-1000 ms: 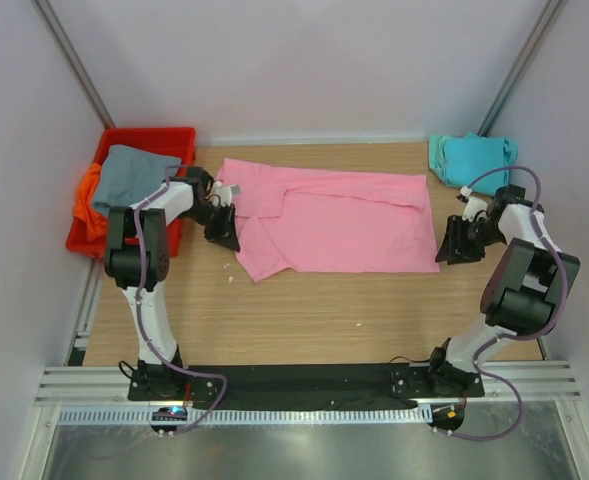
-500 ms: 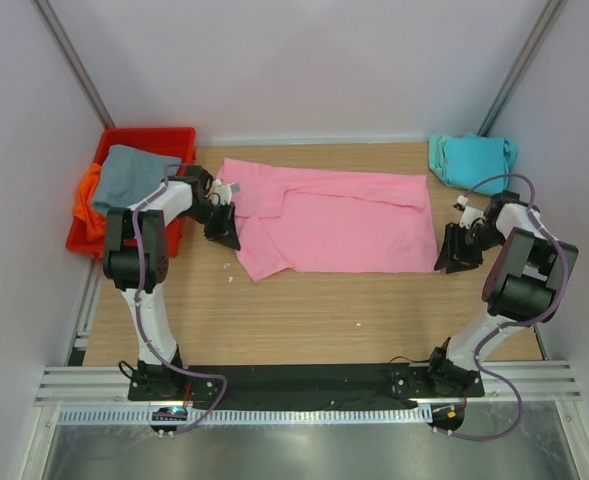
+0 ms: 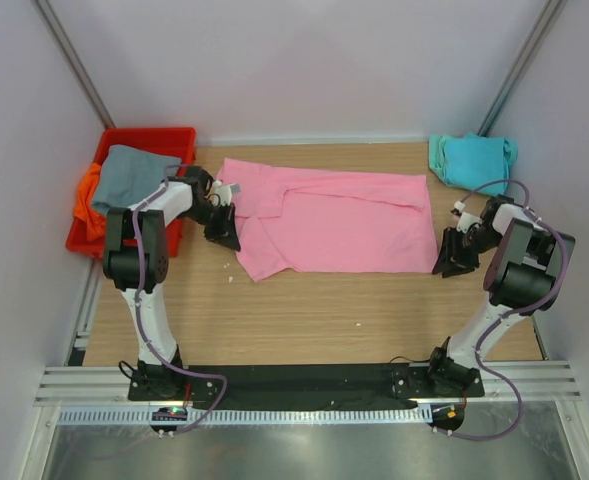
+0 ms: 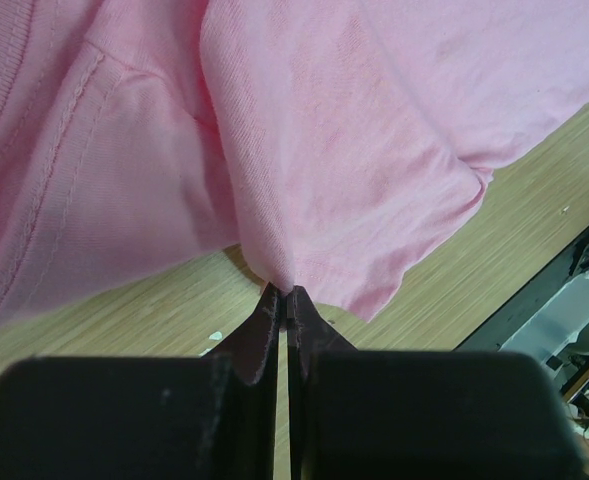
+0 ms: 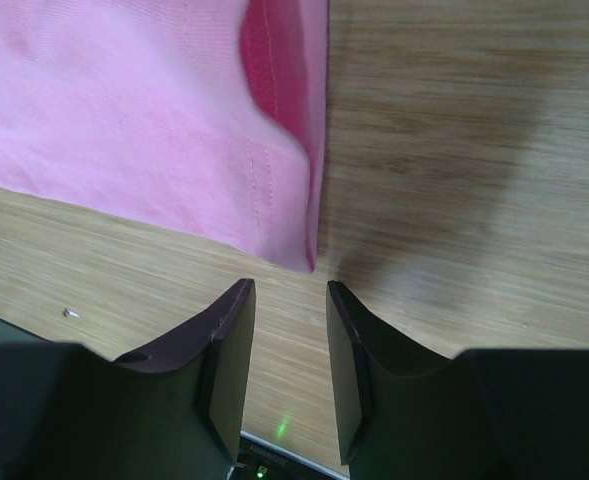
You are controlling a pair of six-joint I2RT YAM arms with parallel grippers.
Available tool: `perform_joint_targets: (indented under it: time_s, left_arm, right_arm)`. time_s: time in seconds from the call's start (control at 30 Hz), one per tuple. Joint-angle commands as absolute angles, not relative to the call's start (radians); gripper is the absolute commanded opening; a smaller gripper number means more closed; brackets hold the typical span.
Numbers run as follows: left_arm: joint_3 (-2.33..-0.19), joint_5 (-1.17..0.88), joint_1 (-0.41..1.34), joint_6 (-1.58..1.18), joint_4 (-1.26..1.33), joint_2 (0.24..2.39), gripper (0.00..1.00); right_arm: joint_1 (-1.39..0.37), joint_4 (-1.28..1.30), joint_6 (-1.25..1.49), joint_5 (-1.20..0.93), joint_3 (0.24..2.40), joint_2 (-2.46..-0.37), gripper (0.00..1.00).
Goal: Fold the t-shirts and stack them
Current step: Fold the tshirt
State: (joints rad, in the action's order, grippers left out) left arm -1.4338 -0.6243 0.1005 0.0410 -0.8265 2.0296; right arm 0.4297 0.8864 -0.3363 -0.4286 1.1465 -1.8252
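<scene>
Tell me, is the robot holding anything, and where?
The left gripper pinches a bunched edge of the pink t-shirt. The right gripper is open, holding nothing, near the shirt's corner.

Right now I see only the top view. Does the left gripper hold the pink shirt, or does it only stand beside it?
Observer: It holds it. The left wrist view shows the left gripper shut on a pinched fold at the edge of the pink shirt.
Operator: And the right gripper, does it have the shirt?
Observer: No. The right gripper is open, and the shirt's corner lies just ahead of it, not between the jaws.
Operator: Is that corner flat?
Observer: Not fully. It lies on the table, but the hem above it gapes and shows a darker inside.
</scene>
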Motion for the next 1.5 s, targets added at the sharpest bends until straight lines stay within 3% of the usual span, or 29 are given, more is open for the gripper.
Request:
perform_joint_targets:
  time_s: [0.0,0.27,0.8,0.9,1.03,1.47]
  left_arm:
    - [-1.433,-0.655,0.095,0.048,-0.821,1.991,0.0]
    - [-1.431,-0.653,0.094,0.048,-0.821,1.997,0.0]
    - [-1.43,-0.647,0.094,0.052,-0.825,2.008,0.0]
    - [-1.431,-0.644,0.094,0.054,-0.824,2.01,0.0]
    - [-1.433,-0.647,0.094,0.057,-0.833,2.003,0.0]
    - [-1.5,-0.706,0.094,0.078,-0.931,1.826,0.0]
  right_arm:
    - [0.436,0.867,-0.322,-0.428,1.17,-1.842,0.4]
    - [0.436,0.819,-0.308,-0.425,1.158,-1.864,0.32]
    - [0.434,0.767,-0.273,-0.468,1.169,-1.922,0.31]
    - [0.434,0.767,-0.275,-0.471,1.177,-1.933,0.22]
    - [0.434,0.759,-0.276,-0.469,1.17,-1.914,0.02]
    - [0.436,0.885,-0.305,-0.495,1.244,-1.672,0.02]
